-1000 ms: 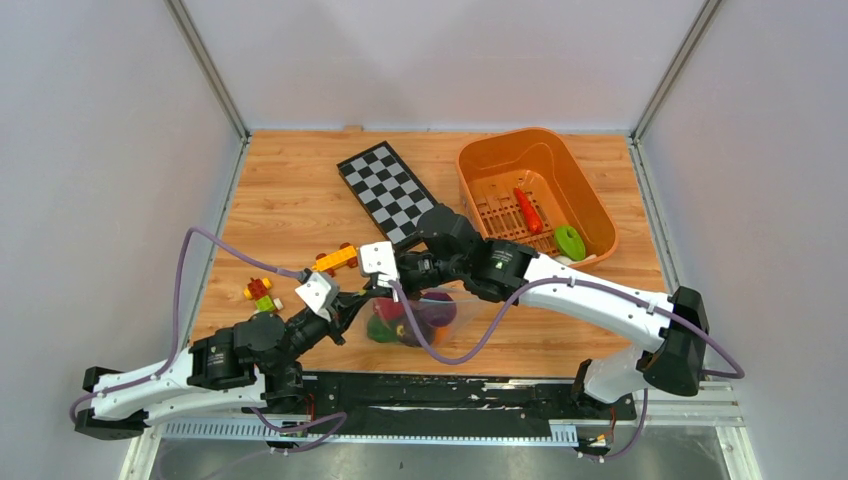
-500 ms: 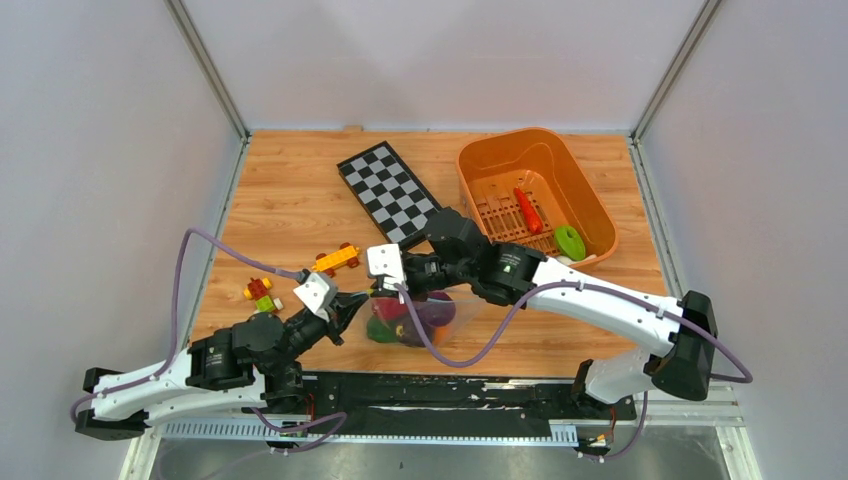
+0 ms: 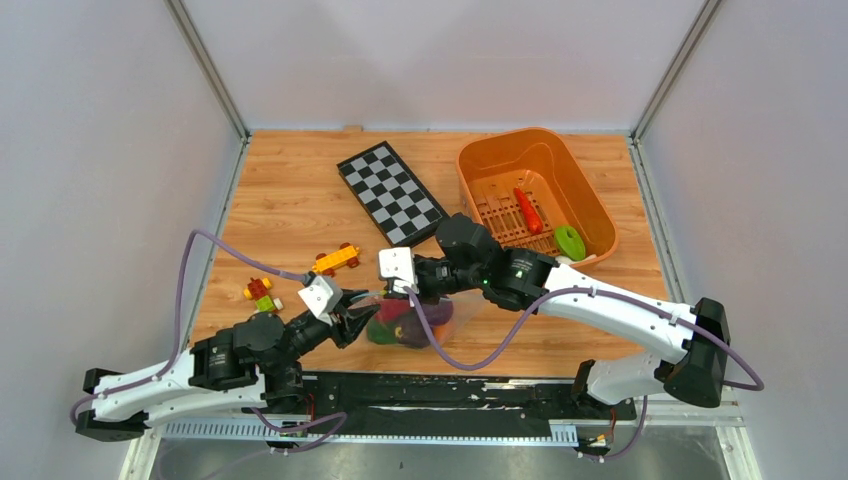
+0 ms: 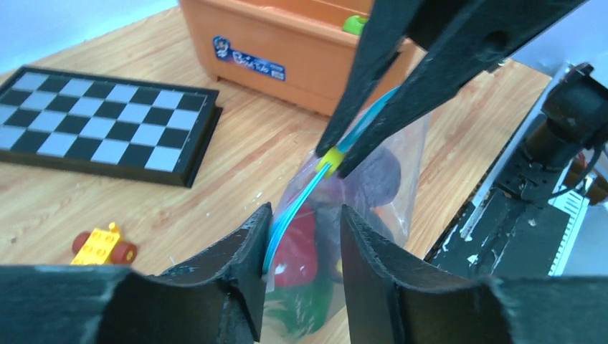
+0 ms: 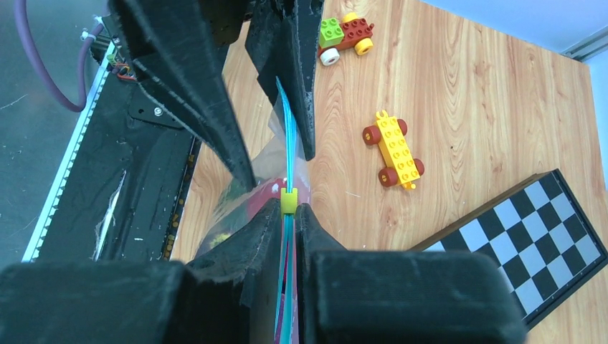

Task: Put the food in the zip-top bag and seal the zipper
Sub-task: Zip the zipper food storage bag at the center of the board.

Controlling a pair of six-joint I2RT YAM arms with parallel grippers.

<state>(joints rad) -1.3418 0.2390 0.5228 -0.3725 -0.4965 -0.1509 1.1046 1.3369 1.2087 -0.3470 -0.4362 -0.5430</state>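
Right gripper [image 5: 288,208] pinches the zipper [image 5: 285,136], left gripper [image 4: 305,215] gapes around it, yellow toy car [image 5: 394,149] and checkerboard [image 4: 100,122] nearby

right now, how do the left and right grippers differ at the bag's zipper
The left gripper has its fingers apart, with a gap beside the zipper; the right gripper has its fingers pinched shut on the zipper. The right gripper sits just behind the yellow slider; the left gripper is farther along the strip. Both straddle the same blue edge of the zip-top bag.
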